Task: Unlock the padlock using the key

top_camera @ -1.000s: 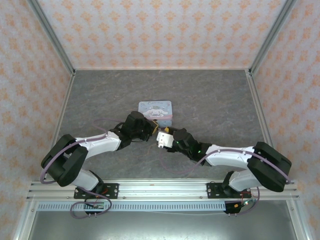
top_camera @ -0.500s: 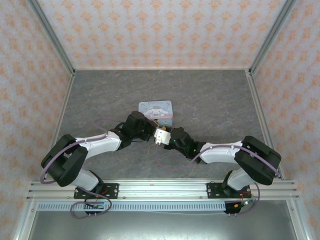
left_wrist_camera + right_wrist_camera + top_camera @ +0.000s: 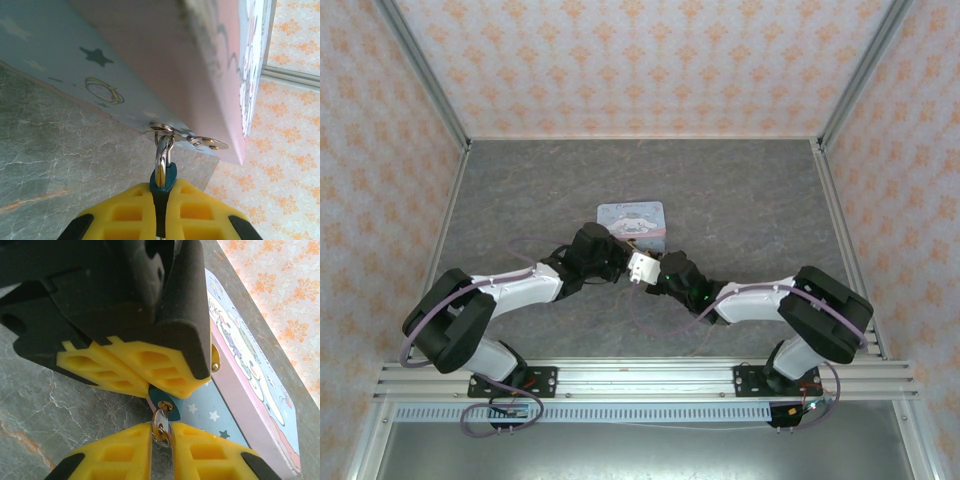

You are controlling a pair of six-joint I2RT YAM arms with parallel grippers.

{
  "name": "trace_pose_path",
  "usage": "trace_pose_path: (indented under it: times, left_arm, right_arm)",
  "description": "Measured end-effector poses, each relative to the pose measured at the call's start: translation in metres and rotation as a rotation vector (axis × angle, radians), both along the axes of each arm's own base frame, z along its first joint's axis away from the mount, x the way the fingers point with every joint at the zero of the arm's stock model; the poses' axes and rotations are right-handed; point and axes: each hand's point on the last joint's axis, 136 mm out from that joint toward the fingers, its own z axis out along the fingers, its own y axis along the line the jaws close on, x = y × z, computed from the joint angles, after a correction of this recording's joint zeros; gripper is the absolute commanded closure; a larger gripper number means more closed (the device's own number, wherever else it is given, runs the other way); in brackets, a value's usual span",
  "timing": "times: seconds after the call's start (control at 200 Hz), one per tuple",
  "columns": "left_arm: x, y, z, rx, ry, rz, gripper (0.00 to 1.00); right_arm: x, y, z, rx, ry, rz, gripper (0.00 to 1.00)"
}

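Padlock (image 3: 163, 181), dark teal, is found at the tin box (image 3: 630, 216) near side, hung on the box's hasp (image 3: 172, 131). Its silver shackle (image 3: 163, 150) is threaded through the hasp rings. The long axis runs straight out from the box wall: shackle end toward the box, brass keyway end pointed away from it. The padlock body is clamped between the closed yellow fingers of the left gripper (image 3: 161, 196), with only its shackle end left showing in the left wrist view. A silver key (image 3: 160, 427) is seated in the brass keyway, in line with the padlock's long axis and on the side away from the box. The key's head is pinched between the yellow fingers of the right gripper (image 3: 161, 439), which are nearly together, one on each side of it. On the box's pale blue wall, stars and a ringed planet are printed; cartoon figures are seen on the lid. Any lettering is too blurred to be read. The box is set on a grey marbled table (image 3: 60, 165).
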Motion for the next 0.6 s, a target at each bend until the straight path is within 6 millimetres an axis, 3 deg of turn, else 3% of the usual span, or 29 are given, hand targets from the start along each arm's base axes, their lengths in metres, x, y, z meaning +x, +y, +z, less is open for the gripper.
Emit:
trace_pose_path:
  times: [0.2, 0.465, 0.601]
  left_arm:
    - [0.0001, 0.0003, -0.0002, 0.001, 0.000, 0.001, 1.00]
    - [0.0034, 0.0037, -0.0002, 0.011, -0.009, 0.022, 1.00]
    - [0.0044, 0.0039, 0.0006, 0.010, -0.014, 0.025, 1.00]
  right_arm:
    - [0.0016, 0.0022, 0.0002, 0.016, 0.006, -0.007, 0.85]
    - [0.0060, 0.0035, 0.0008, 0.078, 0.041, -0.045, 1.00]
    - [0.0074, 0.0033, 0.0017, 0.147, 0.092, -0.079, 1.00]
